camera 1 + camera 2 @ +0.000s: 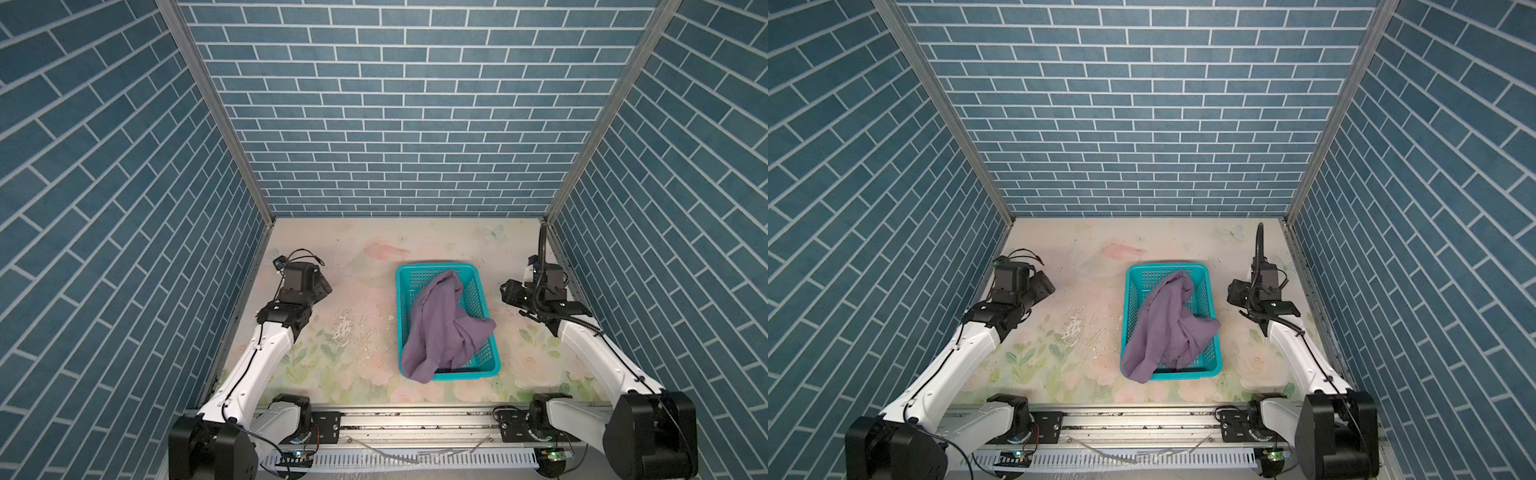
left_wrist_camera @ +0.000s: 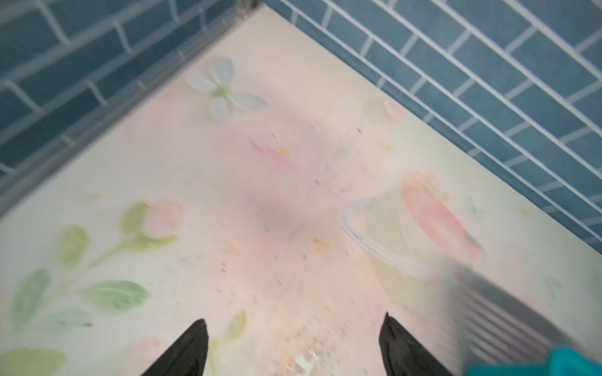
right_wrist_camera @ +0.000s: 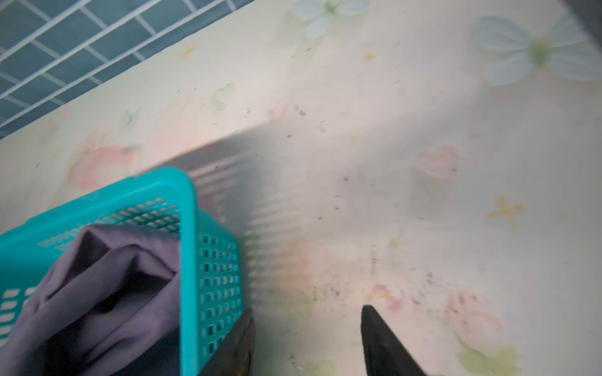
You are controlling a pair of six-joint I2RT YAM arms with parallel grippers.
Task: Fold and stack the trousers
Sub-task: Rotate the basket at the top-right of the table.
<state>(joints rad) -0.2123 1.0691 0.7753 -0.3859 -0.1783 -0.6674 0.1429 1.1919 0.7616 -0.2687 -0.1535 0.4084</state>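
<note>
The muted-purple trousers [image 1: 440, 328] [image 1: 1167, 328] lie crumpled in a teal perforated basket [image 1: 432, 268] [image 1: 1163, 266] right of the table's middle in both top views. One end of the cloth spills over the basket's near left corner. My left gripper [image 1: 322, 286] [image 2: 294, 317] hovers over bare tabletop far left of the basket, open with nothing between its fingers. My right gripper [image 1: 509, 293] [image 3: 308, 309] sits just right of the basket, open and empty, with one finger [image 3: 244, 338] close beside the basket's outer wall [image 3: 218, 280]. The right wrist view shows the trousers [image 3: 107, 286] bunched inside.
Blue brick-pattern walls [image 1: 415, 124] close in the table on three sides. A floral tabletop [image 1: 353, 332] spreads to the basket's left. A metal rail [image 1: 415, 419] with both arm bases runs along the front edge. A corner of the basket [image 2: 553, 361] shows in the left wrist view.
</note>
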